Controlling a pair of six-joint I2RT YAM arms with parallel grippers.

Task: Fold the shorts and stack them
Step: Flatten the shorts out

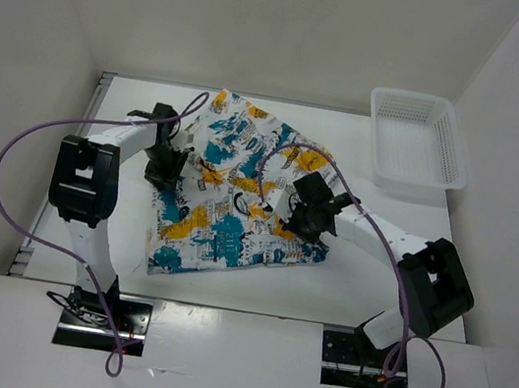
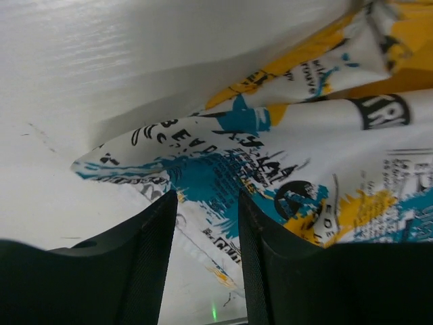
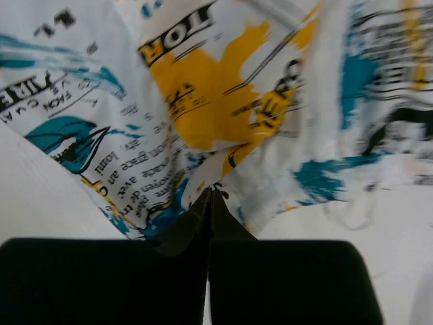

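We bend both arms inward over the shorts [image 1: 225, 223]. Our left gripper [image 2: 206, 203] stands open at their hem, and our right gripper [image 3: 210, 194] is pinched on their edge.

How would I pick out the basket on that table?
Look at the white table, then its far right corner. The basket sits there alone. Unlike the colourful printed shorts mid-table, it is plain white, rigid, with lattice walls.
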